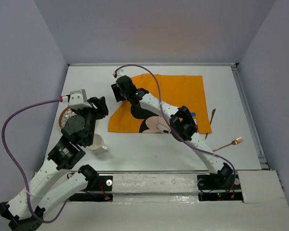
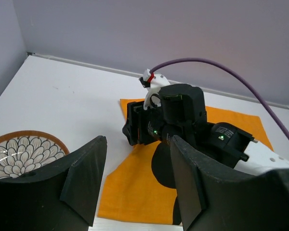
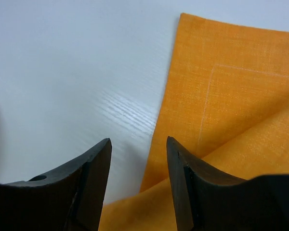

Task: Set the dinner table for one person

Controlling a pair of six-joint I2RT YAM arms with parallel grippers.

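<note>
grey-lilac walls close round three sides of a white bench (image 1: 149, 159), the dinner table itself, which fills the floor of the enclosure and carries everything else. an orange mickey mouse placemat (image 1: 183, 91) lies on its far middle, with the left edge slanted and the cloth doubled over in a fold there.

the right arm reaches across the placemat to its far left corner. in the right wrist view the right gripper (image 3: 137, 144) hangs low over that edge, released: its jaws stand apart, one finger over bare bench and the other over the orange cloth, with nothing pinched between them.

the left gripper (image 2: 138, 142) hovers just left of the placemat, pointing at the right arm's wrist, and it too is released, with nothing in the gap between its jaws. a plate (image 2: 19, 151) with a flower pattern and a brown rim sits on the bench to its left, partly under the left arm in the top view. a white mug (image 1: 98, 143) stands near that arm, closer to the bases.

right of the placemat lie a copper fork (image 1: 229, 143) and, nearer the cloth, a thin copper utensil (image 1: 213, 115) whose kind i cannot tell.
</note>
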